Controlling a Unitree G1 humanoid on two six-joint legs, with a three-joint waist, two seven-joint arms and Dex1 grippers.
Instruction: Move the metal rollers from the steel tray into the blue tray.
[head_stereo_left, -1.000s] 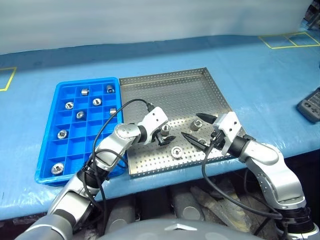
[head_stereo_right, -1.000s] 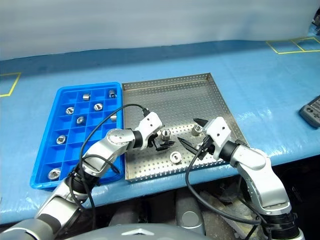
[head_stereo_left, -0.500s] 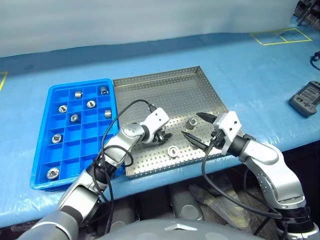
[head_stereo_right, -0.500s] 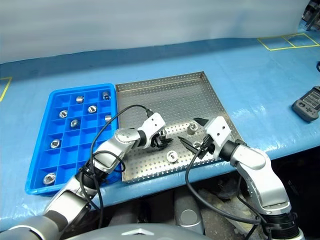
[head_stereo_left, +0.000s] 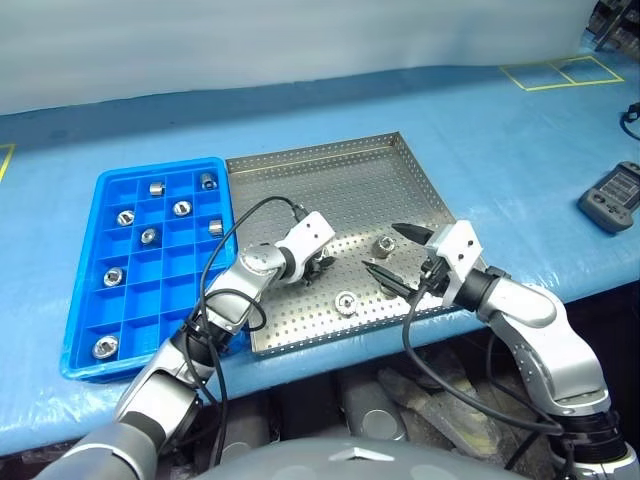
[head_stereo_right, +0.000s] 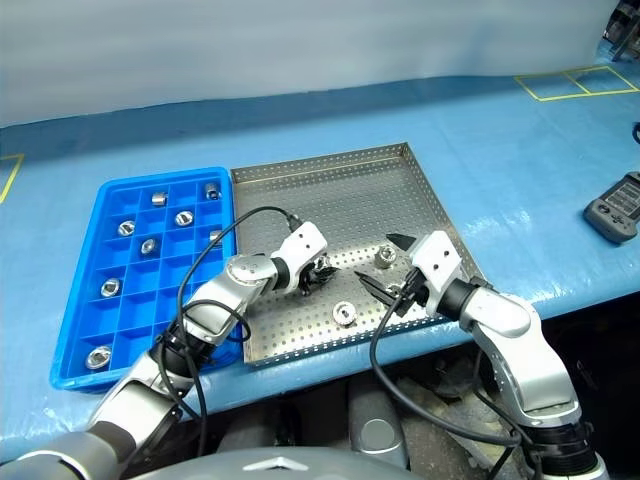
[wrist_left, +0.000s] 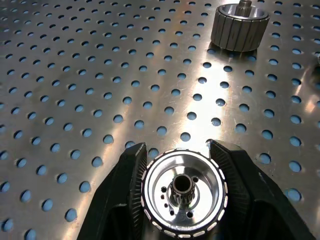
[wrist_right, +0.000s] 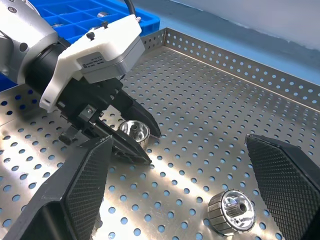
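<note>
your left gripper (wrist_left: 182, 195) is pinching a small shiny silver roller with a hollow centre (wrist_left: 183, 197) on the large square perforated steel tray (head_stereo_left: 330, 190). your right gripper (head_stereo_left: 392, 255) hangs spread wide over the tray's right side, holding nothing. two more rollers sit loose on the steel tray (head_stereo_left: 383, 244) (head_stereo_left: 345, 301). eight already lie in compartments of the bright blue plastic grid tray (head_stereo_left: 80, 355) to the left.

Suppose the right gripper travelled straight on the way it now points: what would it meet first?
Probably the left gripper, shut on a metal roller, which lies ahead between the right gripper's open fingers. Another metal roller sits nearer but lower on the steel tray; depth is unclear.
</note>
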